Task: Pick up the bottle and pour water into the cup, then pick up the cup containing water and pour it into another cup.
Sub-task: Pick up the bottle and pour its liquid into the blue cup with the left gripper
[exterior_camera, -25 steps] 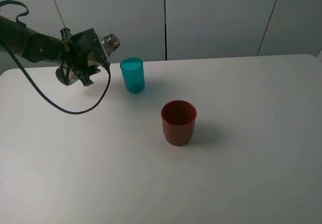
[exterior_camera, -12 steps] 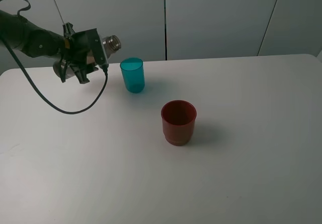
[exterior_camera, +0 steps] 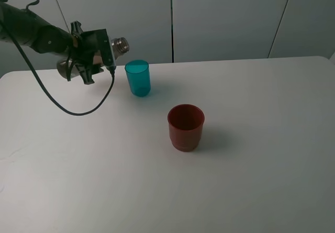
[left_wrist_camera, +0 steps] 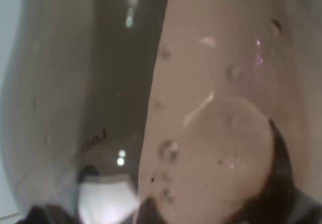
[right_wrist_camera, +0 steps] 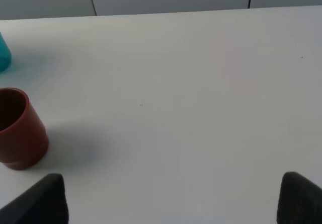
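Observation:
My left gripper (exterior_camera: 88, 55) is shut on the smoky grey-brown bottle (exterior_camera: 120, 45) and holds it tipped almost level above the table's far left. Its open neck points right, toward the teal translucent cup (exterior_camera: 137, 78), and sits just left of and above the cup's rim. The bottle's wall (left_wrist_camera: 201, 108) with droplets fills the left wrist view. The dark red cup (exterior_camera: 185, 127) stands upright mid-table. In the right wrist view the red cup (right_wrist_camera: 17, 131) and a sliver of the teal cup (right_wrist_camera: 3, 54) show at the side. My right gripper (right_wrist_camera: 173, 199) is open and empty, high over the table.
The white table (exterior_camera: 251, 154) carries only the two cups. A black cable (exterior_camera: 78, 112) hangs from the left arm down over the table. Grey wall panels (exterior_camera: 225, 18) stand behind the table's far edge.
My left gripper has lifted the bottle upward and a little to the right, bringing its neck closer to the teal cup's rim. The cups have not moved.

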